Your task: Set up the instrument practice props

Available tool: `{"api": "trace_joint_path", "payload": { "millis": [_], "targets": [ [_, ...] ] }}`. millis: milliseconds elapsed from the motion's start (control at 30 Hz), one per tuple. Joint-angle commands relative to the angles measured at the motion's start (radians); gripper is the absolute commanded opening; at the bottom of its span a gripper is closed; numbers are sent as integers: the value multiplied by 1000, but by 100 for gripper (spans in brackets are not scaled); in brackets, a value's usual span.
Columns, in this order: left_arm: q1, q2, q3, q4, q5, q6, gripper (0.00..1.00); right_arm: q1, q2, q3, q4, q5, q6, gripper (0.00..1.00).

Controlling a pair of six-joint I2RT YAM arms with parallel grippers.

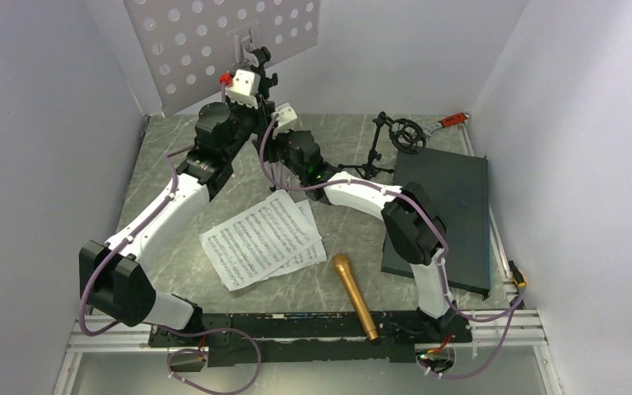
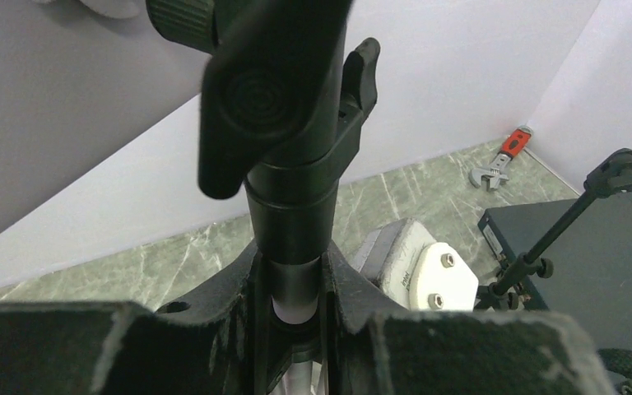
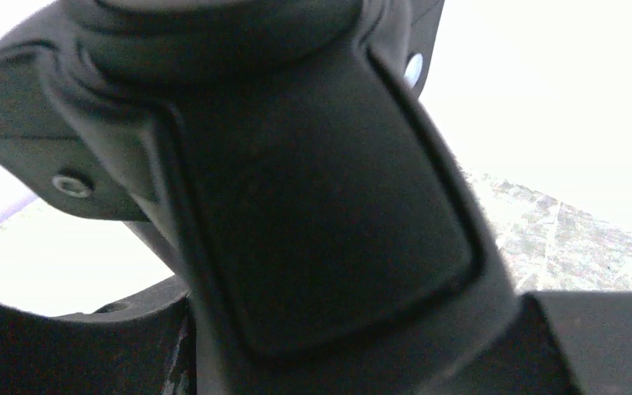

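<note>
The music stand's pale lilac perforated desk [image 1: 214, 37] rises at the back of the table. In the left wrist view, my left gripper [image 2: 292, 288] is shut on the stand's pole [image 2: 292, 271], just under a black collar with a clamp knob [image 2: 251, 90]. From above, the left gripper [image 1: 255, 74] sits below the desk. My right gripper [image 3: 337, 329] is shut on a black clamp part [image 3: 313, 206] of the stand, which fills its view. Two music sheets [image 1: 263, 239] lie mid-table. The gold microphone [image 1: 354, 295] lies near the front. The black mic stand [image 1: 395, 140] stands at the back right.
A dark grey slab [image 1: 444, 214] lies along the right side, under the right arm's elbow. A red-handled wrench [image 1: 453, 121] rests in the back right corner. White walls close in the table on three sides.
</note>
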Motion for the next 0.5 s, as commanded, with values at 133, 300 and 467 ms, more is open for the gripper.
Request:
{"api": "trace_joint_path", "payload": {
  "millis": [133, 300, 467],
  "targets": [
    [-173, -142, -19, -37, 329, -88, 3, -71, -54, -20, -150, -52, 48, 61],
    [-177, -142, -21, -50, 333, -82, 3, -71, -88, -47, -154, -86, 61, 83],
    [-181, -145, -20, -61, 319, -70, 3, -72, -140, -83, -151, -115, 64, 97]
  ]
}}
